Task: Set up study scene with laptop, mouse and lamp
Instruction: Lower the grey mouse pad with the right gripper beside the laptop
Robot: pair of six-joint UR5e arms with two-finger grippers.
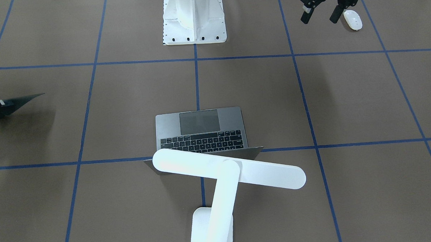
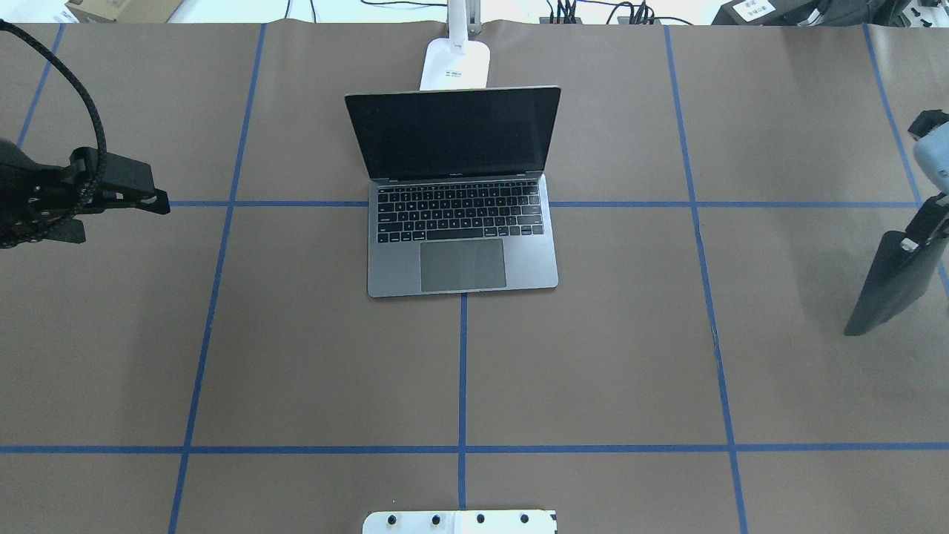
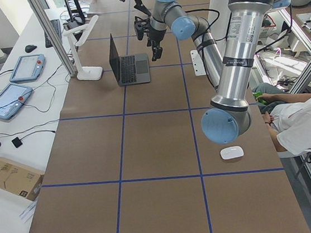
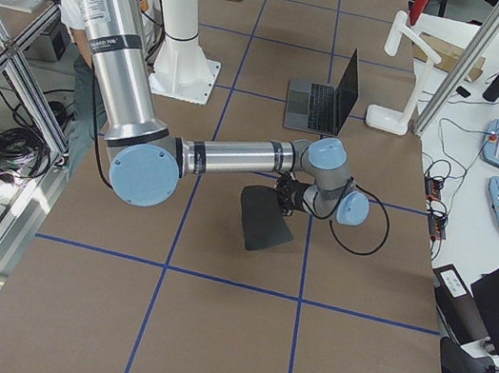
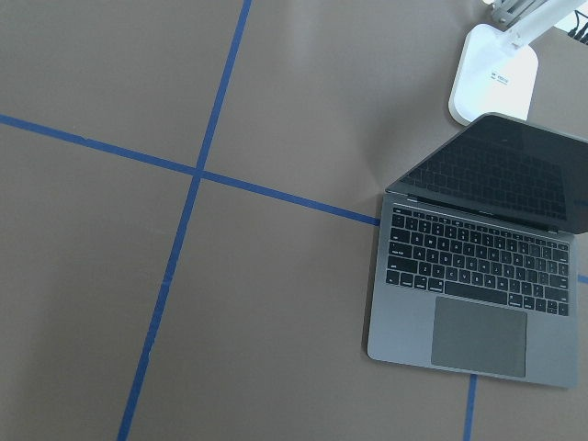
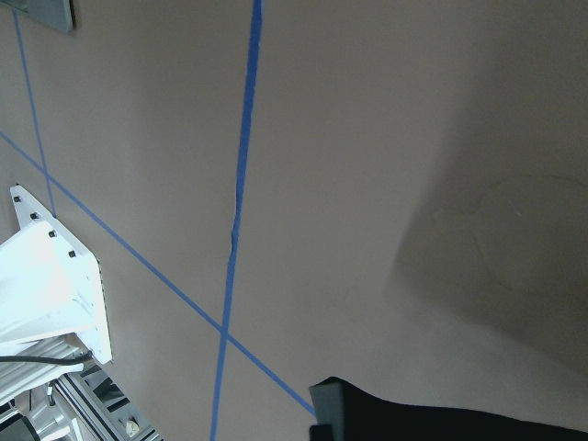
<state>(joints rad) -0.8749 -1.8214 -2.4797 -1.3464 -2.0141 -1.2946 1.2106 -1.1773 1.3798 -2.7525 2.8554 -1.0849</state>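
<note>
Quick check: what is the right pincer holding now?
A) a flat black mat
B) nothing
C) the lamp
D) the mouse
A: the right pincer is shut on the edge of the flat black mat; the mouse lies on the table, well away from the open left pincer.

- The laptop [image 2: 460,256]: smooth matt grey metal shell, matt black keys, glossy dark screen.
- The mouse [image 1: 353,19], on the table well away from the matt black fingers [image 1: 335,13] of the left gripper [image 1: 319,19]: glossy white plastic.
- The lamp [image 1: 228,170]: smooth white plastic, faint sheen.
- The black mat [image 2: 886,289], pinched between the fingers of the right gripper [image 2: 913,239]: thin, matt, smooth.
- The table cover [image 2: 296,356]: matt brown paper with blue tape lines [image 2: 461,371].
</note>
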